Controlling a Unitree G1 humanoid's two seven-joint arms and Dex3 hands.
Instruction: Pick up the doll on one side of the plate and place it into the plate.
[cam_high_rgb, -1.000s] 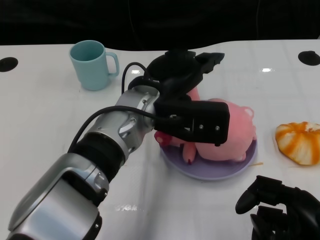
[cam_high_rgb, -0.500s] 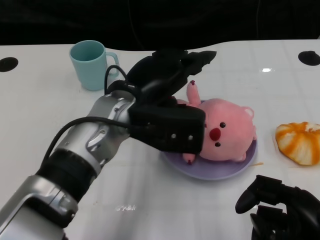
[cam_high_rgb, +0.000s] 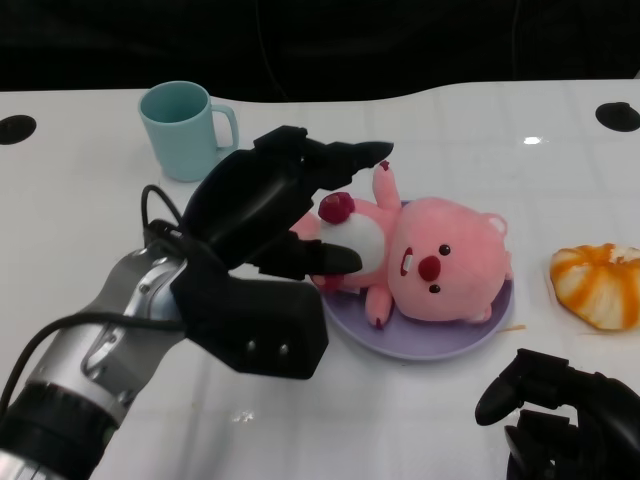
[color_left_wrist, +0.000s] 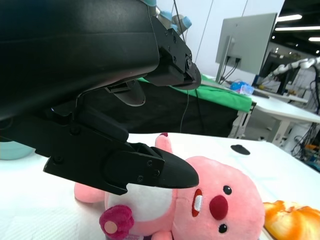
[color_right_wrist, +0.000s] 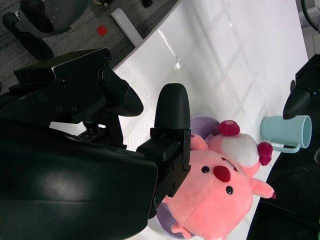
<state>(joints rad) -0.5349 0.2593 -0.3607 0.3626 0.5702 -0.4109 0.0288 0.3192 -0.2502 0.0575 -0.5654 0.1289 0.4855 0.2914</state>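
Observation:
A pink plush doll (cam_high_rgb: 432, 262) with a white belly lies on its back in the lavender plate (cam_high_rgb: 440, 340) at the table's middle. My left hand (cam_high_rgb: 275, 215) hovers just left of the doll with its fingers spread and nothing in them. The left wrist view shows the doll (color_left_wrist: 220, 205) beyond those fingers (color_left_wrist: 150, 170), apart from them. My right hand (cam_high_rgb: 565, 415) rests low at the front right, holding nothing; its fingers look loosely curled. The right wrist view catches the doll (color_right_wrist: 210, 192) and the plate (color_right_wrist: 165, 220).
A light blue mug (cam_high_rgb: 185, 128) stands at the back left, also in the right wrist view as the mug (color_right_wrist: 280, 131). An orange, peeled-fruit-like object (cam_high_rgb: 598, 284) lies right of the plate. Two black round marks (cam_high_rgb: 16, 127) sit at the table's far corners.
My left hand has let go of the doll and drawn back toward me and to the left, uncovering it. The doll stays in the plate. The right hand has not moved.

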